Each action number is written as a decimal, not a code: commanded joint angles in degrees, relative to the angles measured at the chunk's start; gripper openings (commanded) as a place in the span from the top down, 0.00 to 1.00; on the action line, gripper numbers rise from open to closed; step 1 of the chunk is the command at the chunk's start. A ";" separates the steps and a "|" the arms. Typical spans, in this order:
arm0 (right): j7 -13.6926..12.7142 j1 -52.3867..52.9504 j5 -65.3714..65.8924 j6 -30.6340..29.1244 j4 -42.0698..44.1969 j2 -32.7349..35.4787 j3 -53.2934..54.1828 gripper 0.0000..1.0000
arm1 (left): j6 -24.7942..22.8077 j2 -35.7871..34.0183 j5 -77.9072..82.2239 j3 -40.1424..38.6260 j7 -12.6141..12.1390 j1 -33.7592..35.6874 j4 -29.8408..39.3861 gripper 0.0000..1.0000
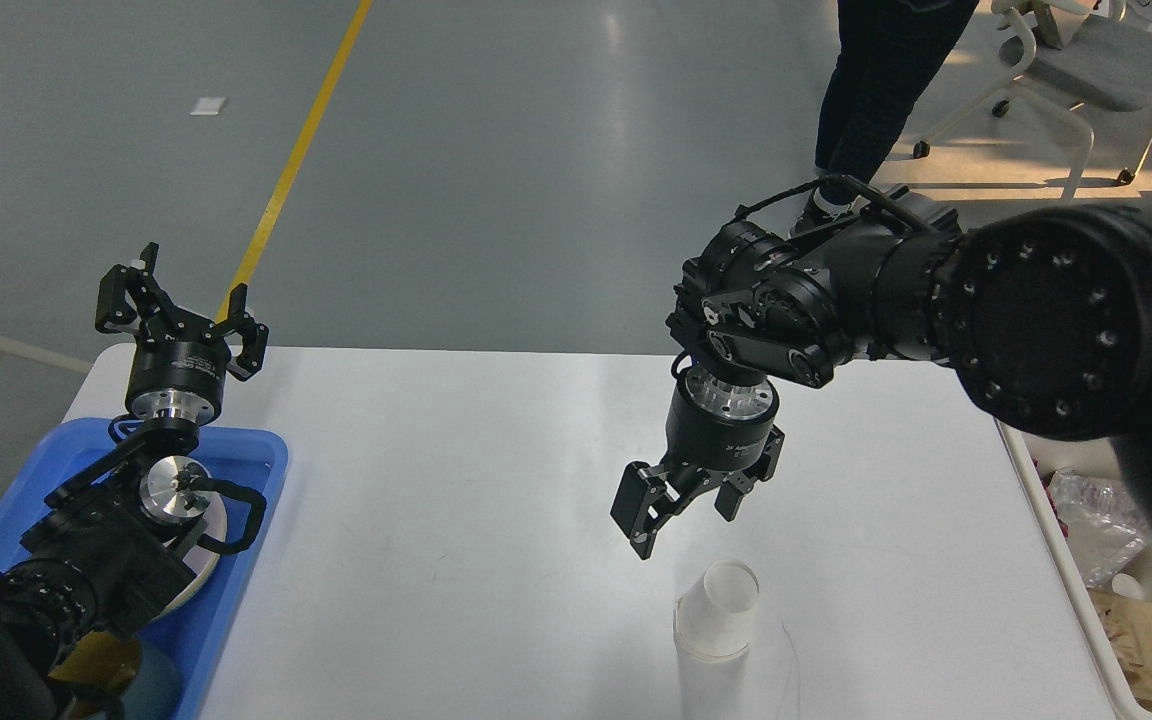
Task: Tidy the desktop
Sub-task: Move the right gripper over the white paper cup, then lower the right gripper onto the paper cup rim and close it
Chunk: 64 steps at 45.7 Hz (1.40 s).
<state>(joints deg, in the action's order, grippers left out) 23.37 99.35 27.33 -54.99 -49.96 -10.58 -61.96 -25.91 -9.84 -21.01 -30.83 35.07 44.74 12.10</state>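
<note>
Right gripper [681, 512] hangs fingers-down over the desktop [496, 480], jaws spread wide with nothing between them, just above and to the left of a translucent cup [718, 610] standing upside down near the front edge. No contact there: the near fingertip stops short of the cup's top. Behind the fingers comes the silver wrist flange, then the arm bends sharply back and runs out to the right, its thick black shoulder section filling the right side and going out of frame.

Left gripper [179, 310] points up and away at the far left corner, fingers splayed apart, empty, poised above the blue tray [251, 470]. Its arm passes above the tray and covers most of what lies there; a white round plate-like thing shows under it, and something yellowish and teal at the bottom corner, too hidden to name.

The desktop spreads white and glossy across the middle, its front edge cut off by the frame. At the right, the cream bin [1086, 600] is largely masked by the right arm; crumpled clear plastic and brownish paper, probably wrappers, peek out
</note>
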 commanded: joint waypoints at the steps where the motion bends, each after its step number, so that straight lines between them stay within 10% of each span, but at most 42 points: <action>1: 0.01 -1.87 0.00 -0.01 0.39 0.21 -0.97 0.00 | -0.02 0.00 0.01 -0.02 0.00 0.00 -0.06 0.03; 64: 0.01 -11.01 -0.96 0.85 5.13 1.44 -2.82 0.00 | 0.07 0.00 0.01 -0.02 0.00 0.00 0.03 0.04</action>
<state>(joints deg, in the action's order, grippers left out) 23.29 89.10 26.37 -54.33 -46.09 -9.14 -64.77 -25.91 -9.84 -21.01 -30.84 35.07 44.74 12.07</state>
